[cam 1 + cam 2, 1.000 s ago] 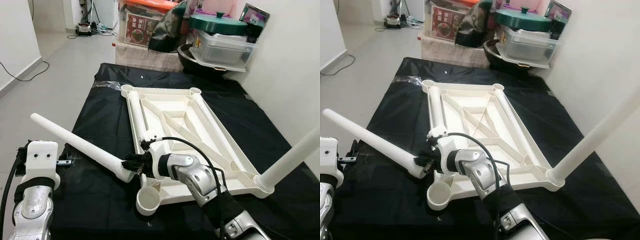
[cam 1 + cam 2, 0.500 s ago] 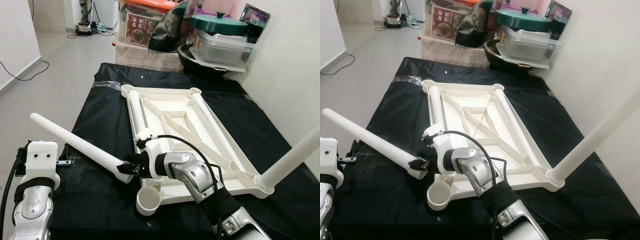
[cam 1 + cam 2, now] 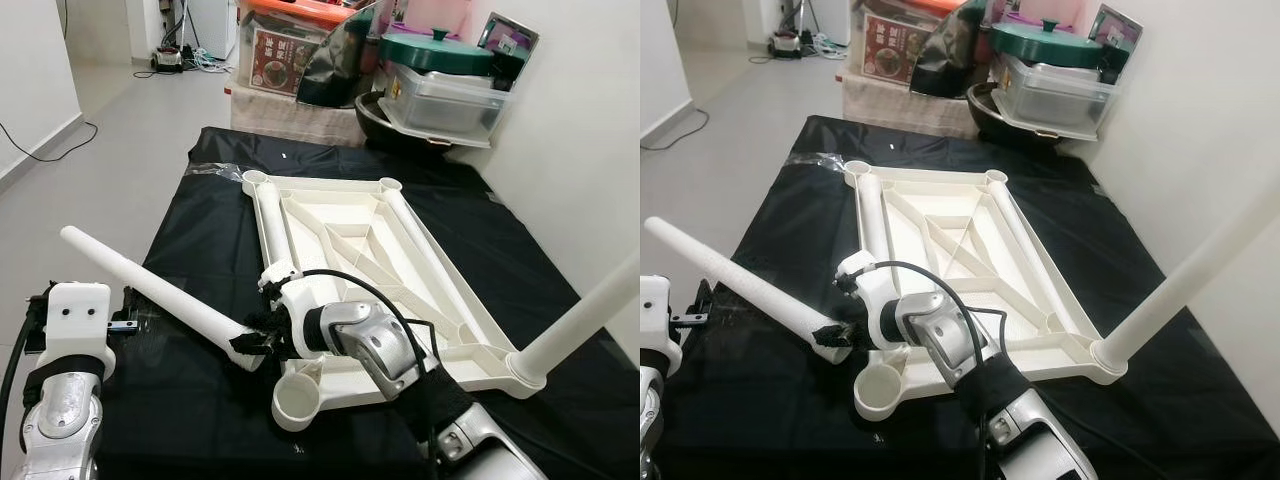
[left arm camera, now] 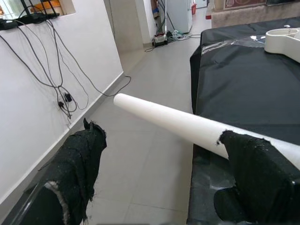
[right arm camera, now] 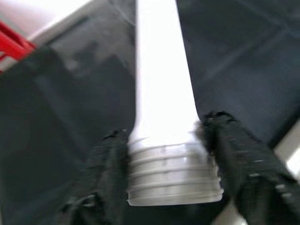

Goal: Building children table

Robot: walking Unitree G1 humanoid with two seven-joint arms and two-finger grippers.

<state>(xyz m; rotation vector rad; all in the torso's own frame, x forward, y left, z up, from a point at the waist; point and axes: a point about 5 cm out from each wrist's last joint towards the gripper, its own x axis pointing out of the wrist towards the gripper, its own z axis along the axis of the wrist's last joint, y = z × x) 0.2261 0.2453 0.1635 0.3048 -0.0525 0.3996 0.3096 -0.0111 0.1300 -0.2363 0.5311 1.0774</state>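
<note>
A white children's table top lies upside down on a black cloth. One white leg stands in its near right corner and slants up to the right. Another leg lies along its left side. The near left socket is empty. A loose leg slants over the cloth, and my right gripper is shut on its threaded end, just left of that socket. My left gripper is open near the leg's free end, its fingers apart.
The black cloth covers a low platform with grey floor to its left. Boxes, a clear container and a green-lidded pot crowd the far edge. A wall stands close on the right. Cables hang on another wall.
My right gripper has stayed at the loose leg's threaded end. The leg's free end has stayed where it was.
</note>
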